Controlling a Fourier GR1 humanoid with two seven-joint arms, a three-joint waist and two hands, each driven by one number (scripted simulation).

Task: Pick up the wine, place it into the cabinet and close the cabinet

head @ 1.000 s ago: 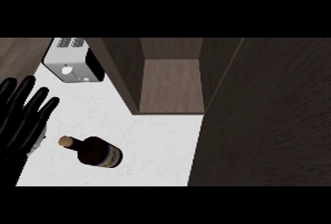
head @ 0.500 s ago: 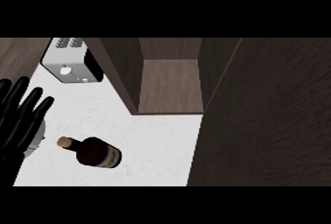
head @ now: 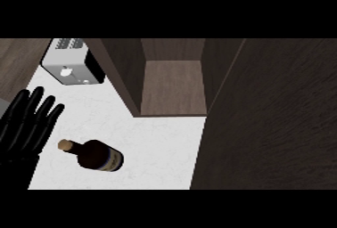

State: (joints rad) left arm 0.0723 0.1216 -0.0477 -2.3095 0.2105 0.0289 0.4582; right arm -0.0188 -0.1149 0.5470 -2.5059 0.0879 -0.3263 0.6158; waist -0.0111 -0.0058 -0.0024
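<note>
The left hand (head: 26, 122) shows at the view's left edge, fingers straight and spread, holding nothing. Just to its right the wine bottle (head: 97, 154) stands upright on the white counter (head: 158, 138) — close to the hand but not touching. Farther right and up from the fingertips the cabinet (head: 172, 87) stands open, its door (head: 270, 120) swung out. A toaster (head: 71, 64) sits beyond the fingertips — well apart.

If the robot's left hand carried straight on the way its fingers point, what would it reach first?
Probably the silver toaster: the black left hand points up the white counter towards it, though depth is unclear.
</note>
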